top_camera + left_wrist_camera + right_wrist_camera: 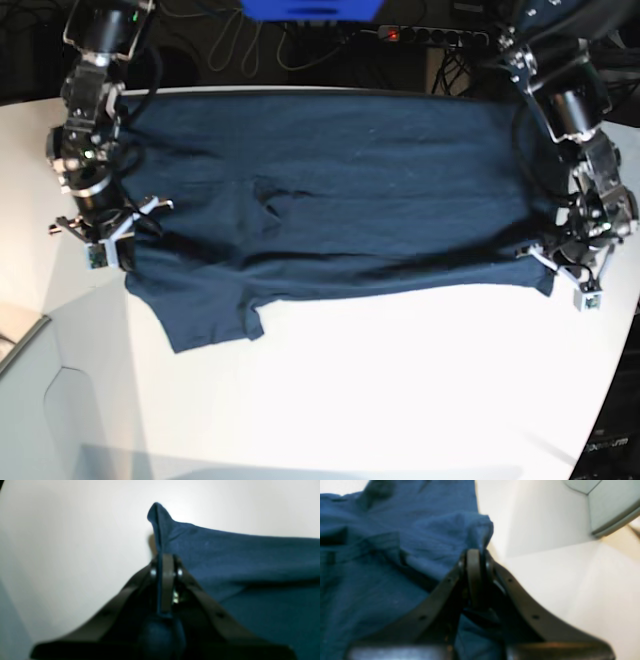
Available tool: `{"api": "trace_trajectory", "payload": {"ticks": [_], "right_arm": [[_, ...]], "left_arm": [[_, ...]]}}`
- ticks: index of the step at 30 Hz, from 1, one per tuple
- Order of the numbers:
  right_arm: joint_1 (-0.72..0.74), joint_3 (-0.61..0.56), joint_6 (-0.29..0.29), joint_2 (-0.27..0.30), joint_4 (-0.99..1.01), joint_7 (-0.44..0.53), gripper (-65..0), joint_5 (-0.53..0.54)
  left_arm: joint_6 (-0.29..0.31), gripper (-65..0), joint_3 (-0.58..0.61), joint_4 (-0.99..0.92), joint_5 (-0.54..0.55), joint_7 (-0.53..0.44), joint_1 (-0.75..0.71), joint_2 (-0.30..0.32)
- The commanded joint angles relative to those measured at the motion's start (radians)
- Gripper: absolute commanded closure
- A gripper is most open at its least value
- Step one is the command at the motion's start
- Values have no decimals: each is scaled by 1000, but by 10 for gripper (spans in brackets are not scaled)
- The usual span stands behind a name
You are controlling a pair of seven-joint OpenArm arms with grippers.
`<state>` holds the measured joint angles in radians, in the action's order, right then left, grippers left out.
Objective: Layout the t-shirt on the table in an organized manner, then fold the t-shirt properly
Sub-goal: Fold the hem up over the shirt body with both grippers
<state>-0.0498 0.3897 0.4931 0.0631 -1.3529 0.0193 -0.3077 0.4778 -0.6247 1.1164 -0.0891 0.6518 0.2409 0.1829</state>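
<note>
A plain dark navy-blue short-sleeved cloth t-shirt (330,200) is seen spread lengthwise across the far half of a large smooth matte white table (400,380) in the base view, reaching from the 9 o'clock side to the 3 o'clock side. One short sleeve is seen hanging out toward 7 o'clock, and a soft crease is carried along the near edge of the cloth between the two arms. At 9 o'clock in that view the right gripper (125,245) is placed at the shirt's edge; in the right wrist view its black jaws are seen pressed together on a bunched fold of the wrinkly blue fabric (395,555), which is lifted into a small peak just above the right gripper's tips (476,555). At 3 o'clock in the base view the left gripper (560,255) is set at the opposite edge of the shirt; in the left wrist view the left gripper's tips (166,565) are seen closed on a thin pinch of the cloth (250,562), a pointed corner of which is raised beyond the jaws toward 12 o'clock. A pale grey box-like corner piece (607,505) is visible at 1 o'clock in the right wrist view, apart from the shirt.
</note>
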Motion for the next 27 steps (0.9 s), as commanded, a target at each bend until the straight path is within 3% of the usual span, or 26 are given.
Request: {"api": "trace_trajectory", "payload": {"ticks": [1,4,8,12,20,27], "right_arm": [[-5,2,5,1,-35,21,-8,11],[-37,2,31,-4,-70,21,-8,17],[-92,4,75,4,-84,21,-8,118],[-141,4,77,16,-89,23,-7,138],[-178,113,82,8,-82,24,-7,138],[-224,108,82,8,-81,24,-7,138]], "left_arm": [[8,0,-1,37,5,-5,11,10],[31,0,-36,58,5,9,2,5],[74,0,-103,66,5,12,-24,4],[85,0,-114,66,5,10,-67,5],[157,0,-168,67,5,10,-113,7],[189,0,-180,55,4,9,-147,5]]}}
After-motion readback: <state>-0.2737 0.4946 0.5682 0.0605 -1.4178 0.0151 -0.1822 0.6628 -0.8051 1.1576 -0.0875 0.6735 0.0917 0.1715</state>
